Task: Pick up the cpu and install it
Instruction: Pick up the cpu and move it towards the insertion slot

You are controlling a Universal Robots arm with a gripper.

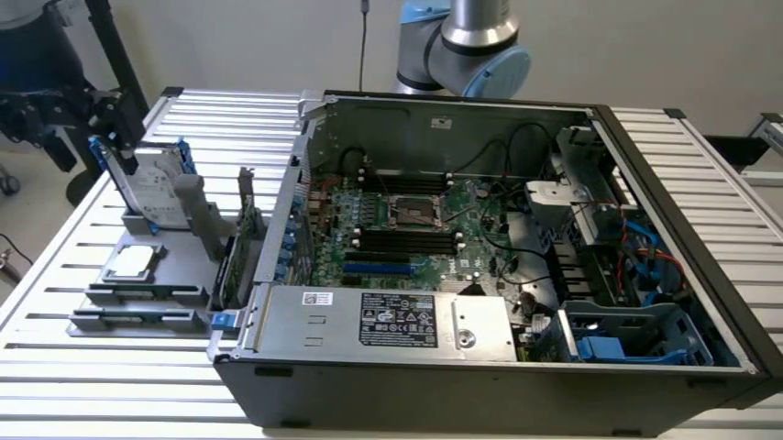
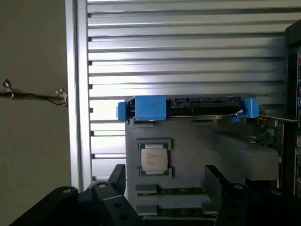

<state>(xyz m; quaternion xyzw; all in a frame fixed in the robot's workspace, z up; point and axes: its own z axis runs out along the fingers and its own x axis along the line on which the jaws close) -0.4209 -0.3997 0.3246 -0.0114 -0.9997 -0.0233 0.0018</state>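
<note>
Find the cpu [image 2: 154,158] lying flat, metal face up, in a shallow square seat of the grey holder [image 2: 197,141], on the slatted table [image 2: 188,47] at the exterior view's left of the open computer case [image 1: 367,376], well apart from the empty socket [image 1: 413,213] on the motherboard inside. Note the gripper [image 2: 165,173] poised over the holder, clear of the chip, its two dark fingers [image 2: 117,176] spread wide with nothing between them. Take the step in hand to be the reach for the hard drive. For the chip, centre over it, set the fingers square to two opposite edges, come straight down, and close only on the thin rim: a flat part with little to hold, likely to slip or tip if caught at a corner. Keep it level throughout. There, mind the hard drive [image 2: 188,107] with blue rails, standing on edge in the same holder just beyond the chip, and the tall grey post [image 2: 244,153] beside it, both likely snags for a wide-open finger. Watch too the memory sticks [image 2: 181,190] lying in their slots on the chip's other side, farther from the fingers, and the circuit card [image 2: 270,132] standing upright between holder and case. Inside the case, allow for loose black cables [image 1: 514,147] and the power supply [image 1: 391,316] near the board.
</note>
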